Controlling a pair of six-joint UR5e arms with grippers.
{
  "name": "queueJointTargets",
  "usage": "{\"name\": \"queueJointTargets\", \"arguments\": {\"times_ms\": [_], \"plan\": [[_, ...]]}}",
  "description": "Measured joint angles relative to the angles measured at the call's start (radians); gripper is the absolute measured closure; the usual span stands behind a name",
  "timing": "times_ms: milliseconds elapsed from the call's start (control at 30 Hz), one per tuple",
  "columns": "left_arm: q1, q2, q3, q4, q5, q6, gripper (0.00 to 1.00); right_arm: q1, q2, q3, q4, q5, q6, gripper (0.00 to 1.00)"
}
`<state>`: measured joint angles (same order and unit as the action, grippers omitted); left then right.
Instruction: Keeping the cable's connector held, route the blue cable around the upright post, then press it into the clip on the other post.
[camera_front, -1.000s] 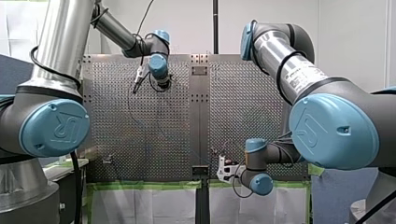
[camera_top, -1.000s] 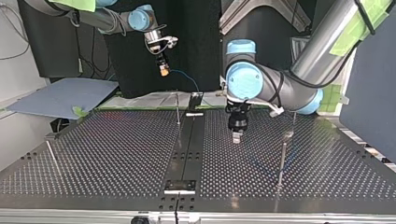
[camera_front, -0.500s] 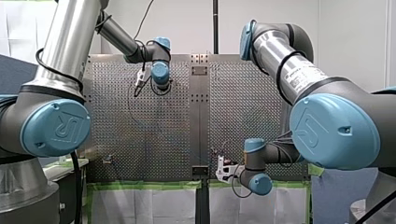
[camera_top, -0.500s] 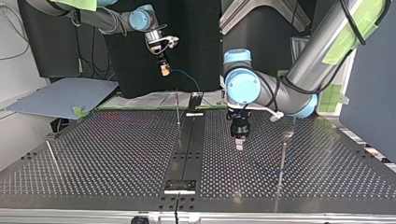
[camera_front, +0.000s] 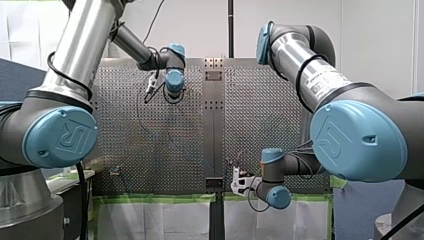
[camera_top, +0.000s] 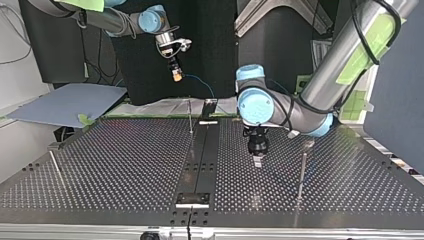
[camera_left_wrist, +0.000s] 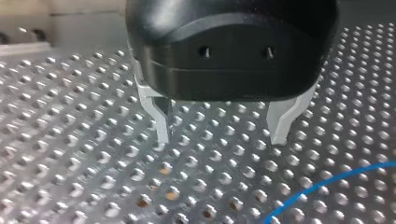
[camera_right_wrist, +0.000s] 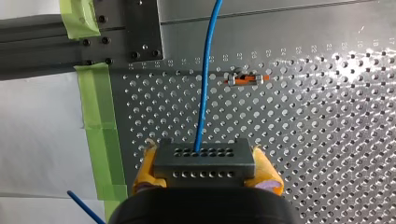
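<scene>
Since a second ago the left gripper (camera_top: 257, 161) has travelled out over the perforated table (camera_top: 125, 165) toward the top view's near edge and dropped closer to the plate, while the right gripper (camera_top: 175, 75) has kept its place, raised behind the table's far edge. The right gripper's yellow pads (camera_right_wrist: 144, 170) are clamped on the connector (camera_right_wrist: 204, 164), a small grey block with rows of round holes, and the blue cable (camera_right_wrist: 205, 84) leaves its middle as a thin, smooth, slack line running down toward the table. The left gripper's jaws stand wide and empty, with its pale angular metal fingers (camera_left_wrist: 162, 126) hovering just above the shiny, evenly drilled plate. In the left wrist view a curve of the cable lies on the plate ahead of the fingers and off to one side, not between them. The step in hand looks like the approach to pick up the cable's slack, so routing has not begun. The next move probably calls for shifting the open jaws astride that curve, lowering, and closing gently on so thin a strand. It could then be led around the slim upright post (camera_top: 190, 117); a second post (camera_top: 301, 172) stands at the top view's right, but whether it carries the clip cannot be told.
</scene>
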<state>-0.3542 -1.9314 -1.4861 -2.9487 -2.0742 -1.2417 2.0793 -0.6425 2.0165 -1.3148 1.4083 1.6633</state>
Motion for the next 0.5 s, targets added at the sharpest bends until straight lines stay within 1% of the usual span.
{"name": "queueJointTargets", "arguments": {"times_ms": [133, 300, 500], "plan": [[0.013, -0.007, 0.001, 0.001, -0.013, 0.008, 0.0, 0.002, 0.0, 0.0, -0.001, 0.0, 0.0, 1.0], [0.027, -0.009, 0.001, 0.006, -0.019, 0.026, 0.0, 0.004, 0.0, -0.001, -0.002, 0.0, -0.001, 1.0], [0.031, -0.043, 0.008, 0.012, -0.033, 0.064, 0.0, 0.007, 0.0, -0.001, -0.002, 0.0, -0.002, 1.0]]}}
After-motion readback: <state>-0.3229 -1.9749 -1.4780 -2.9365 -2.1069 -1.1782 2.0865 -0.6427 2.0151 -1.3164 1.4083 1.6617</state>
